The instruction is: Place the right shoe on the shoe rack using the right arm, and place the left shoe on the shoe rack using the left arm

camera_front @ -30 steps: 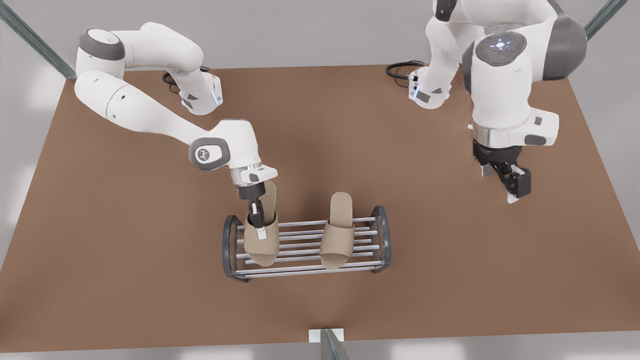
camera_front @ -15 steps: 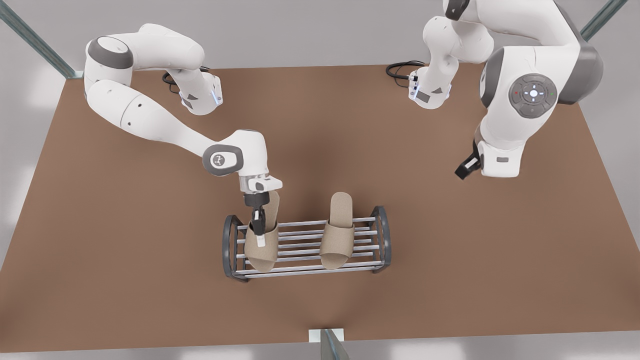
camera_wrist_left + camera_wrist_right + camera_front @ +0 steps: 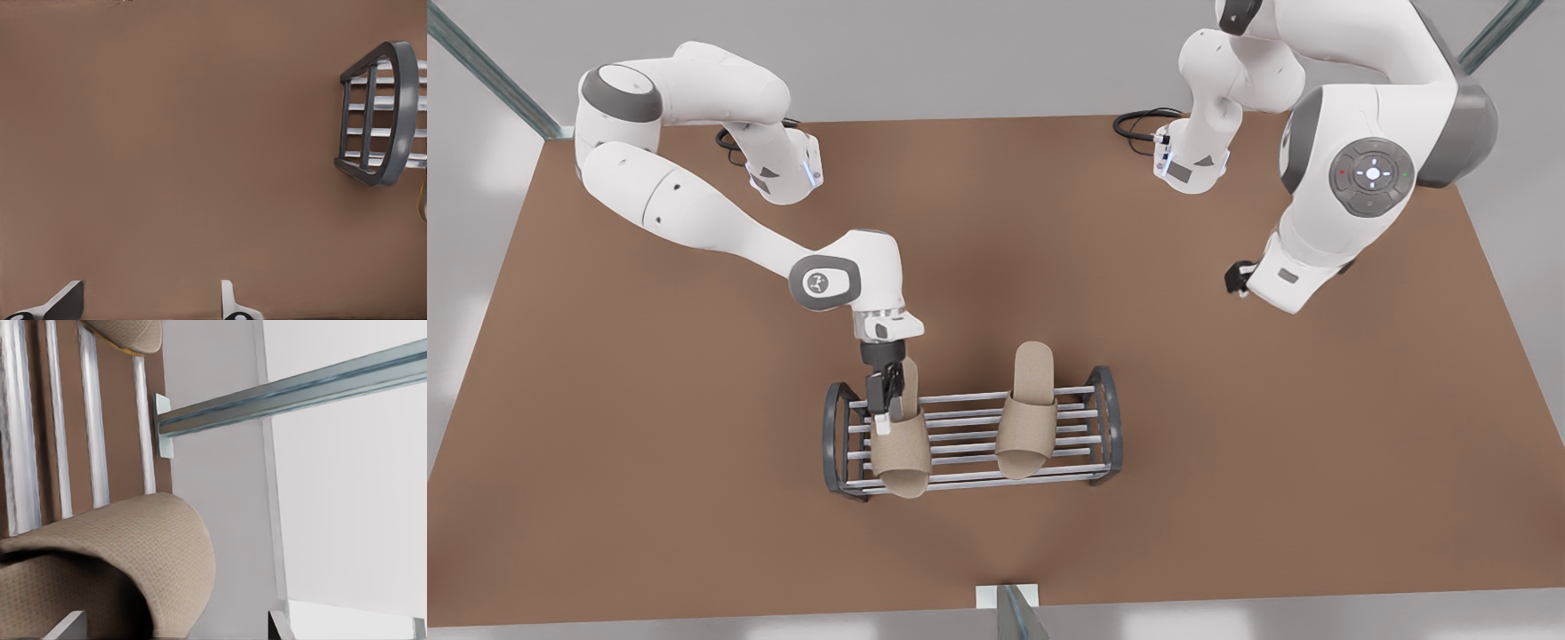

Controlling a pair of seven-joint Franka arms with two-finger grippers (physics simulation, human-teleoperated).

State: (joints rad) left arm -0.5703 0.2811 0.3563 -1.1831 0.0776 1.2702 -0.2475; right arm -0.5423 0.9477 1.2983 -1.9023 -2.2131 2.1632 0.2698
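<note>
Two tan slippers lie on the shoe rack (image 3: 1107,418). The right shoe (image 3: 900,453) rests on the bars at the front view's left end, its toe over the front bar. My right gripper (image 3: 886,404) stands open just behind its strap; close up, the strap (image 3: 107,573) lies between the spread fingertips (image 3: 67,625). The left shoe (image 3: 1024,413) lies toward the other end. My left gripper (image 3: 1236,280) waits high at the front view's right, open (image 3: 147,300) over bare table, with the rack's end frame (image 3: 393,120) far off.
The brown table (image 3: 649,427) spreads wide around the rack. Both arm bases and black cables (image 3: 1138,120) sit at the back edge. A metal post (image 3: 1014,609) stands at the front edge, seen as a beam (image 3: 300,387) from the right wrist.
The right gripper opened and its slipper slid down toward the rack's front, lying flatter on the bars. The left arm turned its wrist up and drew its gripper away from the table.
</note>
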